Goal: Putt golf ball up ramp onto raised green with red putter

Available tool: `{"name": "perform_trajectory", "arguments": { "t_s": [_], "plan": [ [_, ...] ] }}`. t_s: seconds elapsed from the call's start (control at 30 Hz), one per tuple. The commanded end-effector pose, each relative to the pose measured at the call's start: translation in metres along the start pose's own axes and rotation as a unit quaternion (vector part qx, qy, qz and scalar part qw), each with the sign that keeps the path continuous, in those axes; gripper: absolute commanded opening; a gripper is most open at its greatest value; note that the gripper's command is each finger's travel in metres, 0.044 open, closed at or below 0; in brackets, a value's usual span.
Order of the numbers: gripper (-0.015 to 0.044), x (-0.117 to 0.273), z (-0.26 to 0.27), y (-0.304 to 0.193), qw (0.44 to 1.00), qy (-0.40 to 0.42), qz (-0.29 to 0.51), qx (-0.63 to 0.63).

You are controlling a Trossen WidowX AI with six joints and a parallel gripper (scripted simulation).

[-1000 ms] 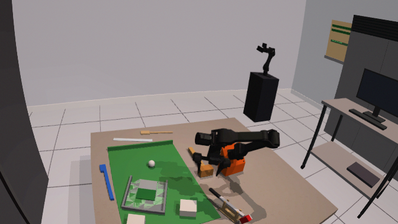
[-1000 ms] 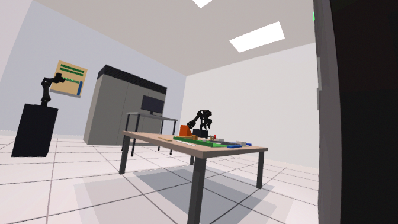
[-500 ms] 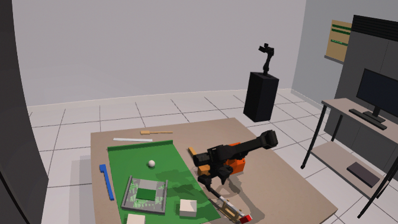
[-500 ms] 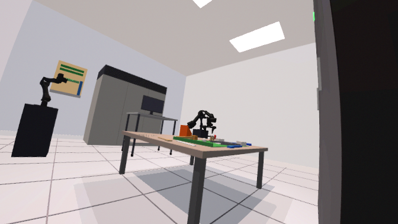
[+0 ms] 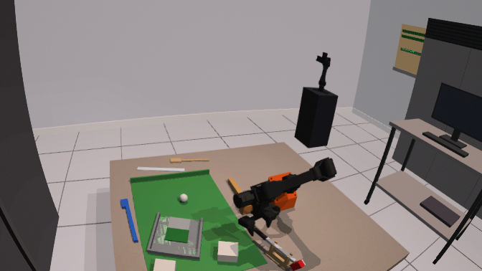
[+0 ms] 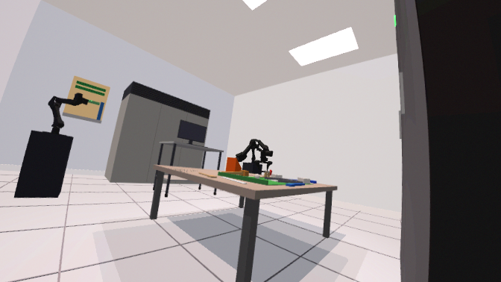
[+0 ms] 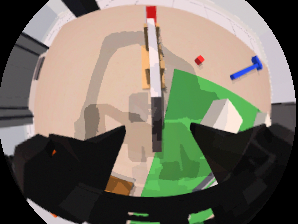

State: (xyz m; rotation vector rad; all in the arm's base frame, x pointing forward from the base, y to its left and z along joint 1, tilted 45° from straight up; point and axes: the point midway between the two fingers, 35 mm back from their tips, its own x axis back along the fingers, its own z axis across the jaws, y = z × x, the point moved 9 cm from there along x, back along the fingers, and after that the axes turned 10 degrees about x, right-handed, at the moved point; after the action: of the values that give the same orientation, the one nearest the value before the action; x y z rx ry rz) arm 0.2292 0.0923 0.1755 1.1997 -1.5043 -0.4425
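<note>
While the gripper [image 7: 157,137] hangs low over the table [image 5: 341,222] with its jaws spread about as wide as they go and nothing between them, the dark grip end of the red putter [image 7: 154,63] lies in the gap between the two fingers, seen from the wrist view. From there the shaft runs straight away from the wrist, dark grip nearest, pale shaft next, red head [image 7: 150,12] at the far end, so its long axis crosses the line on which the jaws shut (which is what a clean pinch wants). How high the fingertips stand above the grip I cannot tell.

In the top view the putter lies on the bare table just off the green mat's [image 5: 154,193] right edge, propped on a small wooden rest [image 5: 277,252], its head near the table's near corner. My judgement is that the coming move is a short descent and a close on the grip.

Further out, the golf ball [image 5: 183,197] sits on the mat, well apart from the putter, with the grey ramp and raised green [image 5: 176,234] between it and the near edge.
</note>
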Motion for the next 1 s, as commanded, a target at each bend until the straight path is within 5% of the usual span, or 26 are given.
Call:
{"name": "perform_trajectory", "arguments": {
  "t_s": [0.0,0.9,0.97],
  "plan": [
    [0.044,-0.01,0.002,-0.003,1.0,0.001,-0.003,-0.005],
    [0.044,-0.045,0.004,-0.011,1.0,0.0,-0.004,-0.005],
    [0.0387,-0.042,0.002,-0.009,1.0,-0.001,-0.007,0.001]
  ]
}}
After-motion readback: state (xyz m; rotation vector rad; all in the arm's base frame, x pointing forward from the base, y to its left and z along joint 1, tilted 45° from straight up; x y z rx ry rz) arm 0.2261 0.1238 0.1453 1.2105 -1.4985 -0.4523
